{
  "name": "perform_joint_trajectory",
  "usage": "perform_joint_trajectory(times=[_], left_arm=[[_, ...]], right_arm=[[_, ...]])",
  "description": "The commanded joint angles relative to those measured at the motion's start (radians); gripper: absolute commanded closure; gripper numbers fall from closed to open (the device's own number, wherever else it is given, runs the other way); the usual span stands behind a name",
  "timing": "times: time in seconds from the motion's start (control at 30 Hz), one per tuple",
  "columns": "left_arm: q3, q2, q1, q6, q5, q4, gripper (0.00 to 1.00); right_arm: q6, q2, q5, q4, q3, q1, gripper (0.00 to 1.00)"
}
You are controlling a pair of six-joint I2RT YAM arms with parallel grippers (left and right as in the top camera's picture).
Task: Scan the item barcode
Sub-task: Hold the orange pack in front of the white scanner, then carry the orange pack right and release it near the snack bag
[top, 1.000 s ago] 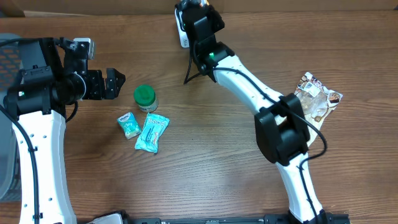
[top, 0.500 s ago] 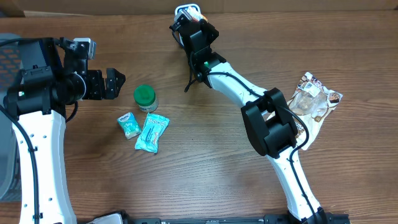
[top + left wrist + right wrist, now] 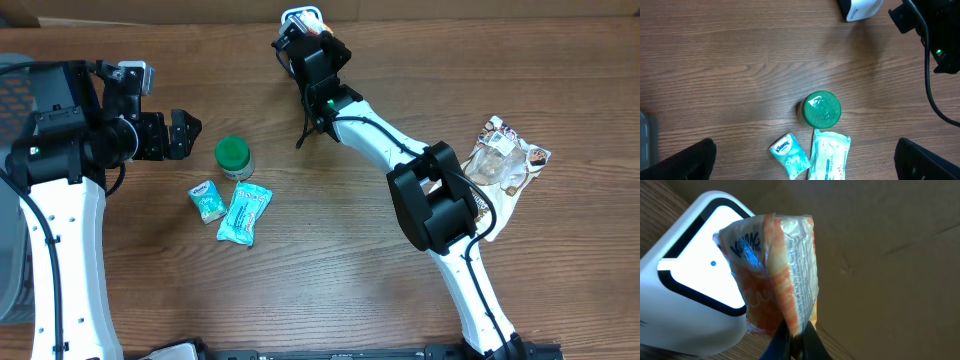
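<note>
Tissues come nearest: a small tissue pack (image 3: 207, 200) and a longer wipe pack (image 3: 244, 213) lie left of centre, likely awaiting their turn, with a green-lidded jar (image 3: 232, 155) just beyond. The left claw (image 3: 185, 133) hangs wide open beside the jar, empty. Farthest, the right claw (image 3: 795, 339) pinches an orange packet (image 3: 774, 265), holding it upright before the white scanner (image 3: 687, 280), presumably to present its code.
</note>
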Motion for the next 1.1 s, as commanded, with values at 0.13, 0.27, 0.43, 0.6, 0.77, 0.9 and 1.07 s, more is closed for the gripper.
perform_joint_trajectory(times=[0.13, 0.27, 0.43, 0.6, 0.77, 0.9, 1.07], left_arm=[[0.022, -0.006, -0.007, 0.016, 0.011, 0.003, 0.00], [0.022, -0.006, -0.007, 0.016, 0.011, 0.003, 0.00], [0.022, -0.006, -0.007, 0.016, 0.011, 0.003, 0.01], [0.022, -0.006, -0.007, 0.016, 0.011, 0.003, 0.00], [0.022, -0.006, -0.007, 0.016, 0.011, 0.003, 0.00], [0.022, -0.006, -0.007, 0.016, 0.011, 0.003, 0.00], [0.022, -0.006, -0.007, 0.016, 0.011, 0.003, 0.00]], right_arm=[[0.113, -0.081, 0.047, -0.075, 0.003, 0.032, 0.96], [0.271, -0.171, -0.003, -0.192, 0.003, 0.048, 0.96], [0.579, -0.315, -0.259, -0.470, 0.003, 0.054, 0.96], [0.916, -0.443, -0.512, -0.731, 0.003, 0.042, 0.96], [1.084, -0.545, -0.764, -1.045, 0.003, 0.013, 0.96], [1.113, -0.560, -0.824, -1.282, 0.002, -0.017, 0.96], [1.179, -0.557, -0.734, -1.476, -0.067, -0.113, 0.96]])
